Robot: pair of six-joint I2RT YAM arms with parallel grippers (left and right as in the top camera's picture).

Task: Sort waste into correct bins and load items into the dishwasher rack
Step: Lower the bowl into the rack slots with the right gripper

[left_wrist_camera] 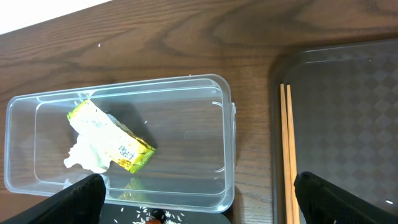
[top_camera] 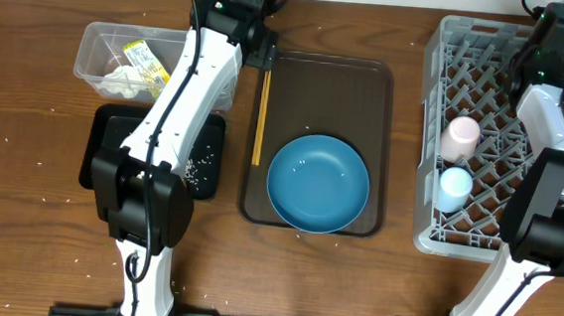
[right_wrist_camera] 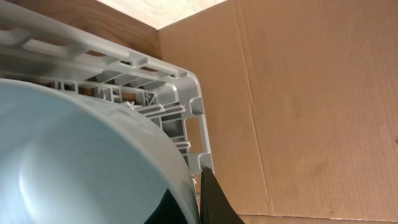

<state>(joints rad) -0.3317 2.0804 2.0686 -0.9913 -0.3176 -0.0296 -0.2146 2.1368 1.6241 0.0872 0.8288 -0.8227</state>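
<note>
The large square grey plastic rack (top_camera: 429, 138) sits on our right. The big round blue dish (top_camera: 318, 183) lies flat on the dark brown tray (top_camera: 327, 77) in the middle. We think the dish is hard, smooth and a bit heavy, so its raised edge is the best place to pinch.

Above the clear plastic tub (left_wrist_camera: 186, 137), the left gripper (left_wrist_camera: 199, 186) hangs with jaws wide, holding nothing.

The small light-blue bowl (right_wrist_camera: 81, 155) is at the rack's corner, and the right gripper (right_wrist_camera: 198, 193) pinches its thin rim. It looks light but slippery.

The thin wooden chopsticks (top_camera: 261, 117) lie along the tray's left side. They would roll easily, so we would grab their middle.
</note>
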